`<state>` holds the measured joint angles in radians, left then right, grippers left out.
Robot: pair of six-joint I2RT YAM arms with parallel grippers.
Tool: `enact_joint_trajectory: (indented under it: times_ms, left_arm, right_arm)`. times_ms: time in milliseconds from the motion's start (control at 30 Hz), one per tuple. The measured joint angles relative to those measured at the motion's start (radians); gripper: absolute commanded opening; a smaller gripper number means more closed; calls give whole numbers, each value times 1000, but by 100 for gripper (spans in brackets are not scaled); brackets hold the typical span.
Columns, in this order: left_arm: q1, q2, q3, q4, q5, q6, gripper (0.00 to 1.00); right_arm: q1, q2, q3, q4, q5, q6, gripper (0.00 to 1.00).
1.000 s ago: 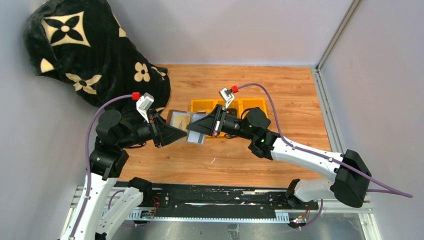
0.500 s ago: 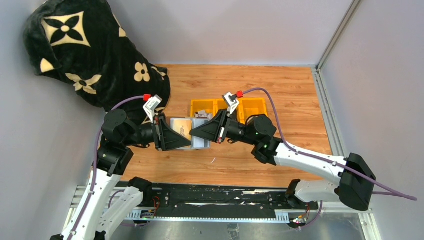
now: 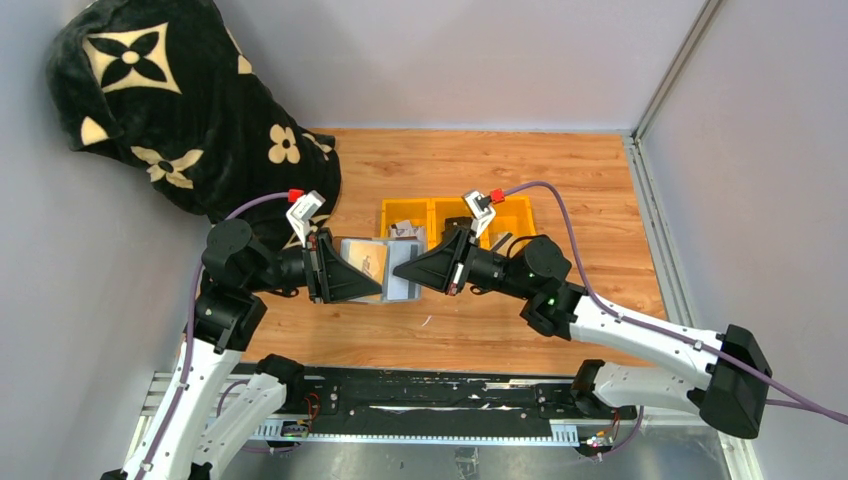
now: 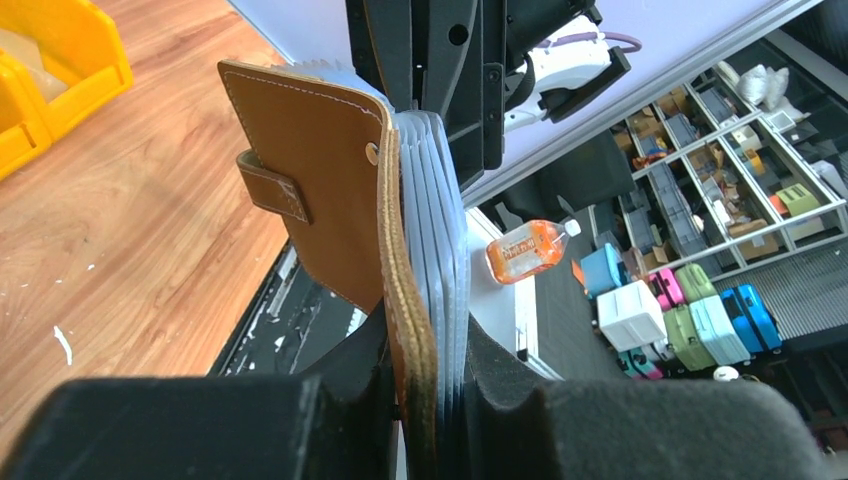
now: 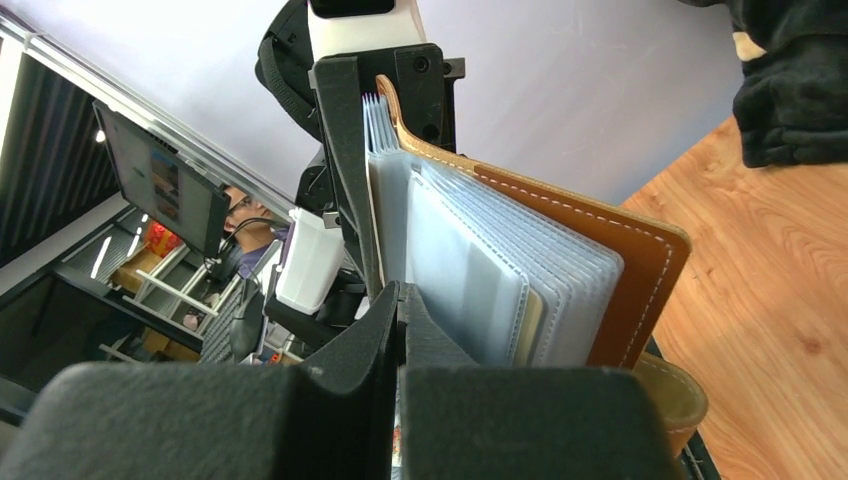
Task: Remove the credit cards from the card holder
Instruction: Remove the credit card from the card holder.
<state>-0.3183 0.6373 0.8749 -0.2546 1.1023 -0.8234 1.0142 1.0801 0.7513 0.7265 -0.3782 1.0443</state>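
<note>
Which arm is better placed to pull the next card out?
Right. The left claw is clamped on the card holder, so it is occupied; the right claw sits at the free edges of the plastic sleeves.

I hold my left gripper [image 4: 425, 360] clamped on the card holder [image 4: 310, 180] — right gripper [image 5: 400, 310] opposite, fingers pressed together.
</note>
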Motion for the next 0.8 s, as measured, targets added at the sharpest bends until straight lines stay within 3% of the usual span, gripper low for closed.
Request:
enact_joint_trajectory:
  times_ms: [133,267,700,800]
  left_arm:
    - [0,-1,1,-2,2,5,19]
    - [1,-1,2,-22,-10,30,20]
    - [3,-1,10,-97,-38,103,26]
    - [5,-4,11,-107,-41,113,29]
  right_arm:
    - [0,-6,6,-22,-2,-19,26]
    - [0,11,42,-35,-26,-26,33]
    - [0,117,109,-7,-74,-23,32]
    - [0,138,118,12,-89,-11,23]
